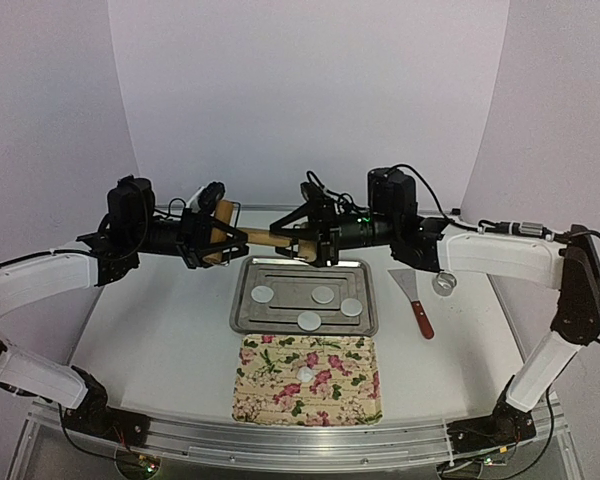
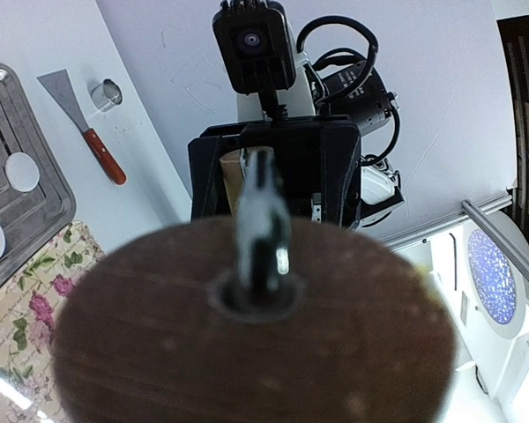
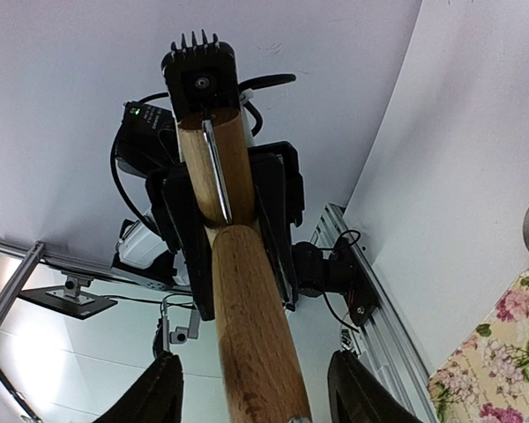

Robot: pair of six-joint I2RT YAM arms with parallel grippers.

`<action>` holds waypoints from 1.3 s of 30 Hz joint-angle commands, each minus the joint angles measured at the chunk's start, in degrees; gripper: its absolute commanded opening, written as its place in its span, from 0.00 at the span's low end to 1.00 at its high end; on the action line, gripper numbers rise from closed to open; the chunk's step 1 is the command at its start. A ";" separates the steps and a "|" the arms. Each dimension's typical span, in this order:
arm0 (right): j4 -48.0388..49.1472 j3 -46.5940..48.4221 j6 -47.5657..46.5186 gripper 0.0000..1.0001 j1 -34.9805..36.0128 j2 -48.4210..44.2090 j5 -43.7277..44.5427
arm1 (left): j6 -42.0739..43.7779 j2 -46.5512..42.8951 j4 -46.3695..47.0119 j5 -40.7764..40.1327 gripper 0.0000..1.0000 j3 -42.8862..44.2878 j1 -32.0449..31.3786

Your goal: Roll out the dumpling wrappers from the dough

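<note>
Wrappers (image 1: 309, 320), four of them, lie flat in the one tray (image 1: 242, 300), well apart from both sets of jaws, while the left gripper (image 1: 212, 240) clamps one end of the single pin (image 1: 262, 238) and the right gripper (image 1: 303, 243) stands open around the other end, fingers clear of the wood.

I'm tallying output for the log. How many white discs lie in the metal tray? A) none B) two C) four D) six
C: four dumpling wrappers lie in the metal tray; one smaller white piece sits apart on the floral mat.
</note>
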 commanded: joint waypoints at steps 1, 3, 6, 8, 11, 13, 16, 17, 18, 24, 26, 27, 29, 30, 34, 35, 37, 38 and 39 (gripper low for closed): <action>4.82 1.19 1.05 0.52 0.53 0.95 0.53 | 1.33 0.72 2.98 1.99 0.00 0.49 0.16; 4.82 1.15 1.17 0.47 0.49 0.96 0.56 | 1.68 0.94 2.62 1.73 0.00 0.45 0.13; 4.81 0.46 1.28 0.34 0.54 0.43 0.95 | 2.30 1.48 1.84 1.39 0.00 0.51 0.13; 4.72 -0.15 1.48 0.23 0.56 -0.35 1.37 | 2.87 1.85 0.89 0.87 0.00 0.74 0.13; 3.83 -1.93 1.53 0.05 0.49 -2.25 3.13 | 4.33 2.33 -2.22 -0.41 0.00 1.40 0.13; 1.24 -3.21 0.60 0.00 0.47 -4.55 5.19 | 8.48 2.83 -7.93 -2.28 0.12 3.20 0.13; -8.33 -4.79 -3.39 0.00 0.34 -8.16 9.40 | 17.06 3.41 -22.98 -9.08 0.69 6.95 0.13; -11.94 -5.11 -5.07 0.00 0.14 -9.66 10.63 | 19.97 3.31 -26.19 -11.46 0.76 8.09 0.14; -16.41 -5.52 -6.49 0.00 -0.04 -10.86 12.02 | 21.73 3.04 -29.62 -14.24 0.83 8.64 0.16; -36.77 -8.14 -17.62 0.00 -1.92 -16.20 13.66 | 27.55 1.39 -36.96 -25.24 0.90 4.38 0.14; -41.88 -8.69 -23.45 0.00 -2.98 -16.33 12.39 | 30.71 2.04 -39.40 -30.78 0.90 2.65 0.13; -44.59 -8.46 -26.21 0.00 -3.21 -16.16 12.16 | 32.59 2.96 -40.85 -32.84 0.89 2.50 0.14; -51.70 -7.09 -31.72 0.00 -3.29 -15.58 13.68 | 35.78 5.34 -44.25 -37.31 0.89 3.15 0.13; -56.87 -5.88 -34.18 0.00 -3.31 -15.19 15.36 | 36.34 6.19 -45.22 -38.93 0.87 3.75 0.13; -68.20 -4.01 -37.48 0.00 -3.29 -16.71 19.19 | 36.56 7.56 -45.05 -38.07 0.83 3.24 0.13; -68.89 -4.34 -37.31 0.00 -3.31 -18.14 19.72 | 36.31 7.51 -44.31 -37.51 0.82 2.76 0.07; -70.86 -4.01 -37.07 0.00 -3.31 -20.74 22.69 | 36.85 7.88 -41.97 -35.84 0.81 1.22 -0.15; -71.89 -3.66 -36.68 0.00 -3.31 -21.82 24.10 | 37.23 8.53 -40.49 -35.11 0.80 0.29 -0.25; -72.82 -2.80 -37.17 0.00 -3.31 -21.82 24.39 | 38.01 9.69 -39.40 -34.49 0.79 -0.47 -0.40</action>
